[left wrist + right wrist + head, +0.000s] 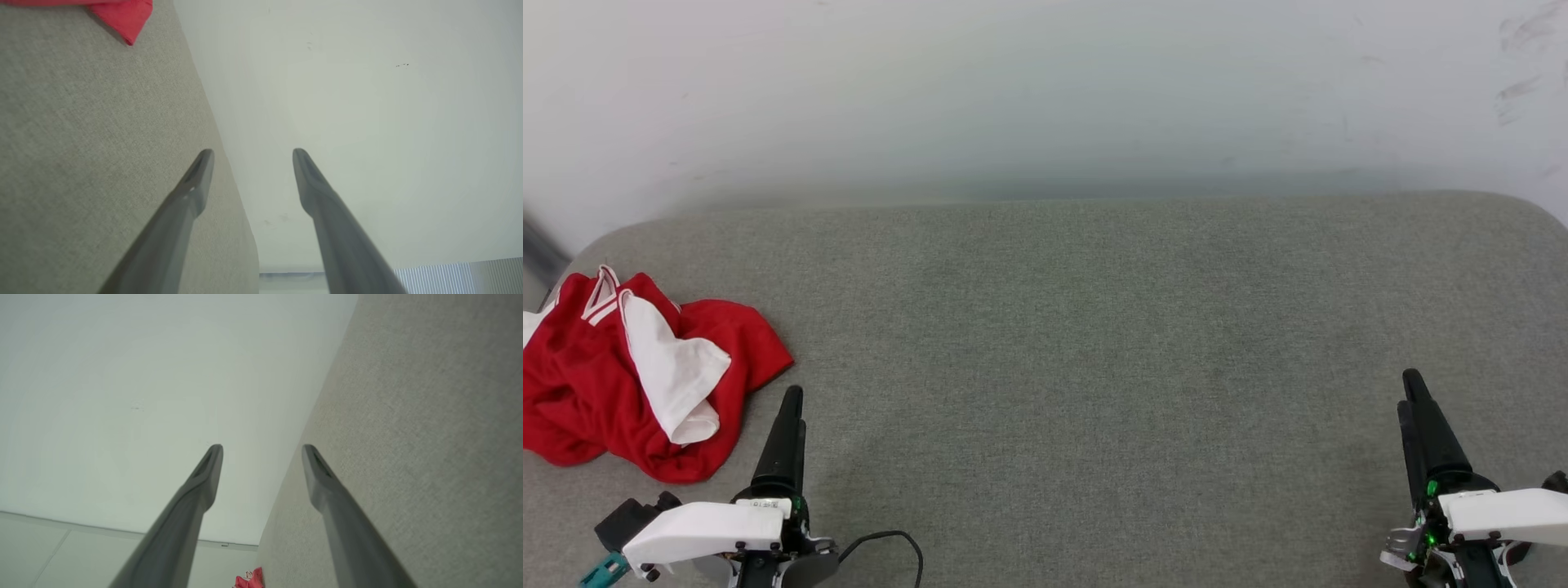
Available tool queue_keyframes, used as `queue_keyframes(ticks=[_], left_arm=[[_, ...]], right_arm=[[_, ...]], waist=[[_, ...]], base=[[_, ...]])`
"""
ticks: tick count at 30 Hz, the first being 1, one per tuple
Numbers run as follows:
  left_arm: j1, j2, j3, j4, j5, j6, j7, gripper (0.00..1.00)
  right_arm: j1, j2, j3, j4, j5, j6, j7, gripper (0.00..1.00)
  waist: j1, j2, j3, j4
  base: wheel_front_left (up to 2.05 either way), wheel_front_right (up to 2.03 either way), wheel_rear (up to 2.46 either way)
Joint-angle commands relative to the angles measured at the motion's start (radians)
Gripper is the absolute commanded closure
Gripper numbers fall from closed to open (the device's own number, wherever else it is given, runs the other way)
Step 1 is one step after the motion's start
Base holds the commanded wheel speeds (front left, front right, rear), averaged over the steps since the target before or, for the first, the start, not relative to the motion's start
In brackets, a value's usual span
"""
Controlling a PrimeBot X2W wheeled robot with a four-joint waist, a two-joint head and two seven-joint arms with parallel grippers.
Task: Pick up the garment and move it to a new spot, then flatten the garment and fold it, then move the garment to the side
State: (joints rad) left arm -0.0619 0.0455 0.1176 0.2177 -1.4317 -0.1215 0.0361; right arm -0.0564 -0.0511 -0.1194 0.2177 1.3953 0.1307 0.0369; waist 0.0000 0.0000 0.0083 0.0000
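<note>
Grey padded surface [1094,367] holds the crumpled red jersey [596,384] just left of my empty, spread left gripper [795,408], well apart from my equally spread right gripper [1409,392], so I'd reach with the left.

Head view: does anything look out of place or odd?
The garment lies crumpled in a heap at the grey surface's left edge, a white sleeve flopped across the red. Left gripper and right gripper are open, clear of it.
</note>
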Motion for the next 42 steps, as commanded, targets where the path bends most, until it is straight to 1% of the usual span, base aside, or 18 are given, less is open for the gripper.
queue_keyframes(ticks=[1,5,11,20,30,31,42], left_arm=[[-0.017,0.003,0.002,-0.036,0.051,0.009,-0.014,0.0],[-0.015,0.003,-0.007,-0.068,0.14,0.032,-0.031,0.0],[-0.008,0.003,-0.028,-0.092,0.284,0.071,-0.055,0.0],[0.002,0.004,-0.058,-0.116,0.474,0.114,-0.089,0.0],[0.012,0.004,-0.092,-0.133,0.654,0.142,-0.123,0.0],[0.012,0.004,-0.092,-0.133,0.654,0.142,-0.123,0.0],[0.024,0.006,-0.118,-0.147,0.808,0.158,-0.157,0.0]], right_arm=[[-0.009,0.0,-0.005,-0.035,-0.05,0.0,-0.013,0.0],[-0.007,0.0,-0.003,-0.061,-0.141,0.0,-0.03,0.0],[-0.001,0.0,0.015,-0.103,-0.309,0.0,-0.055,0.0],[0.011,0.0,0.04,-0.139,-0.519,0.0,-0.088,0.0],[0.025,0.0,0.059,-0.159,-0.692,0.0,-0.123,0.0],[0.025,0.0,0.059,-0.159,-0.692,0.0,-0.123,0.0],[0.041,0.0,0.07,-0.18,-0.843,0.0,-0.156,0.0]], waist=[[0.0,0.0,0.001,0.0],[0.0,0.0,0.002,0.001],[0.0,0.0,0.006,0.002],[0.0,0.0,0.012,0.003],[0.0,0.0,0.017,0.003],[0.0,0.0,0.017,0.003],[0.0,0.0,0.019,0.003]], base=[[0.0,0.0,0.0],[0.0,0.0,0.0],[0.0,0.0,0.0],[0.0,0.0,0.0],[0.0,0.0,0.0],[0.0,0.0,0.0],[0.0,0.0,0.0]])
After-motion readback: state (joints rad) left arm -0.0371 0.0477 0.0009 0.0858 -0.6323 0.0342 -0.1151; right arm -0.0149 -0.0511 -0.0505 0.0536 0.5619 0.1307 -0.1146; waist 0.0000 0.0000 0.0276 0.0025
